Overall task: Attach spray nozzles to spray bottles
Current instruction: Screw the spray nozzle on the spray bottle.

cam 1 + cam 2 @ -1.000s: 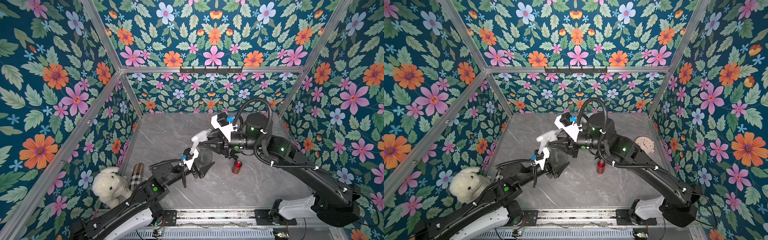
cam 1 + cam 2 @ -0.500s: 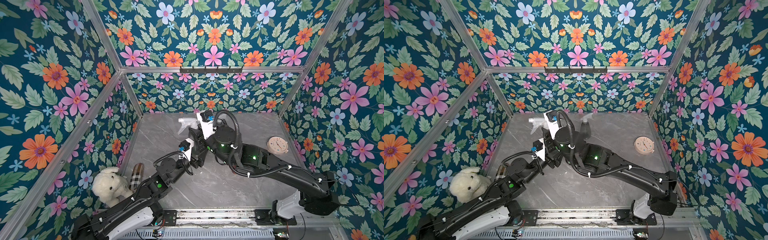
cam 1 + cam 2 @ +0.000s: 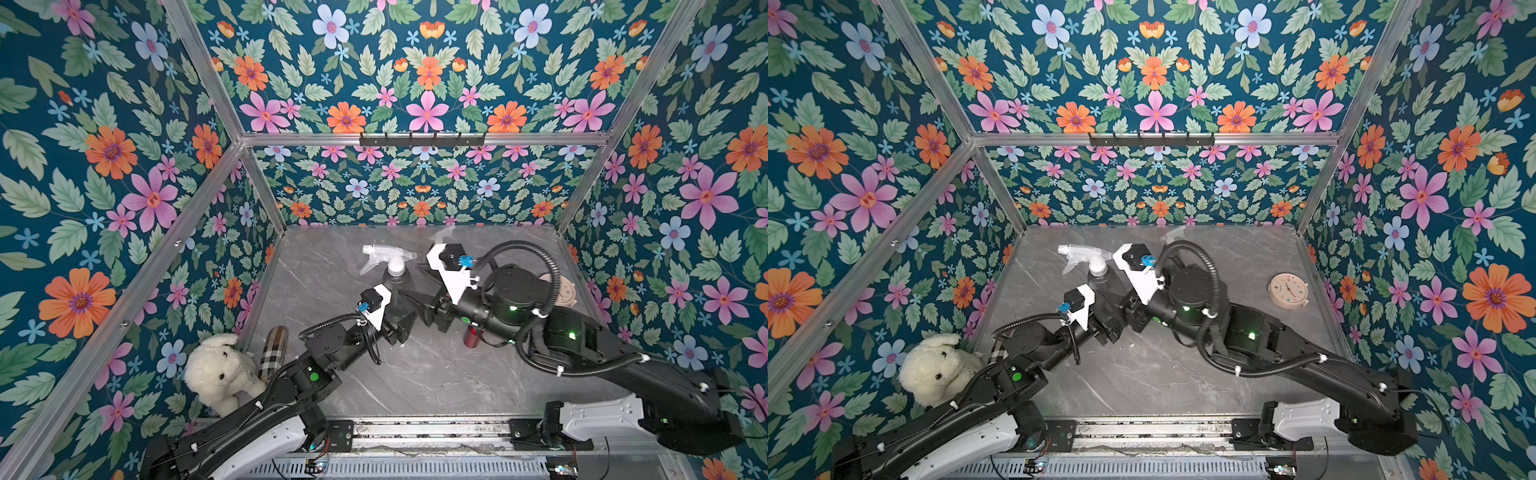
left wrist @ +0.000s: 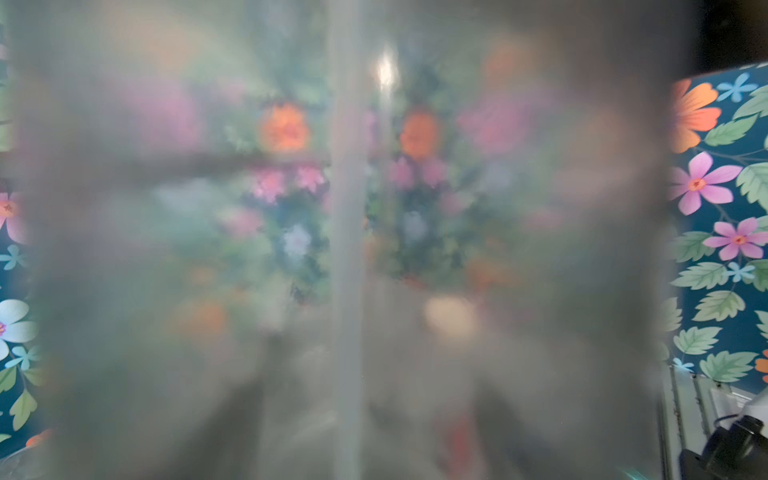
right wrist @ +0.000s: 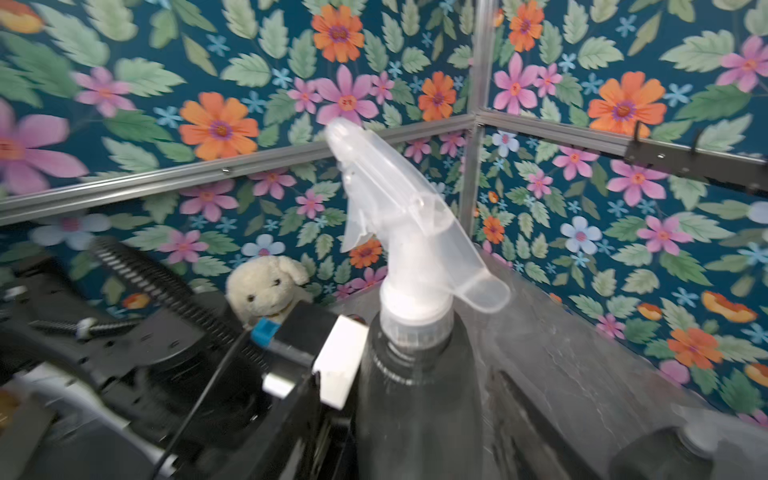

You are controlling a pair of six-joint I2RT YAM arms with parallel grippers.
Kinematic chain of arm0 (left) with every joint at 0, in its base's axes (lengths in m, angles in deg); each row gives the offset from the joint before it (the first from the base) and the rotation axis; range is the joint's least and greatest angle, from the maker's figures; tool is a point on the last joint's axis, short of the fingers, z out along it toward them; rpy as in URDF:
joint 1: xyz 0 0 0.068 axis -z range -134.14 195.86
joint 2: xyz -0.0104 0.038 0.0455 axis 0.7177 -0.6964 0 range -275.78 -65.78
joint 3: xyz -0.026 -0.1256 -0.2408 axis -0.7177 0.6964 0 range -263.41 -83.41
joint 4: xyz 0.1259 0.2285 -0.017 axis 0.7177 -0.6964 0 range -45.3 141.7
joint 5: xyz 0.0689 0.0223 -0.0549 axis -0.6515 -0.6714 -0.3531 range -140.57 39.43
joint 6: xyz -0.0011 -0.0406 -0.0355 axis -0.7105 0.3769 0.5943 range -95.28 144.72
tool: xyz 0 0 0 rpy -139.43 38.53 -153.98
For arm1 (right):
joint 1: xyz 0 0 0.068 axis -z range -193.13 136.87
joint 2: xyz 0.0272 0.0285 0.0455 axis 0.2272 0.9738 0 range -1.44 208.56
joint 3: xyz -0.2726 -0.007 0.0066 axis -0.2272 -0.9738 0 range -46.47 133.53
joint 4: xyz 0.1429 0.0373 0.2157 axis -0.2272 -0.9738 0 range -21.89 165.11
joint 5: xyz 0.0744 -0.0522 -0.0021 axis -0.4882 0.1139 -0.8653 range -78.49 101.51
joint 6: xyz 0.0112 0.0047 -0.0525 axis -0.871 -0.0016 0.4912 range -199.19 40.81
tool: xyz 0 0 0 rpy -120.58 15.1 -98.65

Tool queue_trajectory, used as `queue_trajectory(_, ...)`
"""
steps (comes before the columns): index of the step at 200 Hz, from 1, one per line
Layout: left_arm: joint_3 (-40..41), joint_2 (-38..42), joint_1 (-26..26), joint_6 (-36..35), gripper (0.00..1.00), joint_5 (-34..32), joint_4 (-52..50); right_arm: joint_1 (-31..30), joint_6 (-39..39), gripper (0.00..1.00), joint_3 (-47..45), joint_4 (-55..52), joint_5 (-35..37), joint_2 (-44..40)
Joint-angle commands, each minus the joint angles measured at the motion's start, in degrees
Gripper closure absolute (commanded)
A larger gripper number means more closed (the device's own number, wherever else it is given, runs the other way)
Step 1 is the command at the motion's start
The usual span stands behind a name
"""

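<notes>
Step in hand: seating the clear nozzle [image 3: 388,257] on the smoky-grey bottle [image 3: 395,291]. The nozzle stands upright on the bottle's neck. The right wrist view shows ridges just under the collar [image 5: 415,320], so it's probably not screwed fully down, but I can't be sure.

The left gripper [image 3: 400,322] is clamped on the bottle's body from the robot's side. Its wrist view is all bottle wall, with the dip tube [image 4: 347,249] down the middle. The right gripper [image 3: 417,307] is just beside the bottle on the robot's right. Its jaws are apart with nothing in them, clear of the nozzle.

Next, my guess: the right claw closes on the collar and twists while the left steadies the bottle. It needs to grip the collar, not the trigger. If the collar is already tight, the red bottle [image 3: 471,338] comes next. It stands near the smoky-grey bottle on the robot's right, with its top partly under the arm.

Counts:
- Clear nozzles: 2. One is on the bottle. The second clear nozzle [image 3: 441,236] shows only a tip beyond the bottle, and it sits on a second smoky-grey bottle.
- Black nozzle: 1, beside the red bottle, hidden under the right arm.
- Smoky-grey bottles: 2 seen.
- Red bottles: 1.
- Clock [image 3: 1288,291]: 1, well to the bottle's right.
- Plush toy [image 3: 220,374]: 1, well off to the bottle's left, nearer the robot.
- Plaid case [image 3: 272,353]: 1, just beside the plush toy.
</notes>
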Motion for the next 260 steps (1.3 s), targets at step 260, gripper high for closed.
queue_trajectory(260,0.4,-0.3,-2.9,3.1,1.00,22.0,3.1,21.9,6.7,0.57,21.2,-15.6,-71.7,20.3)
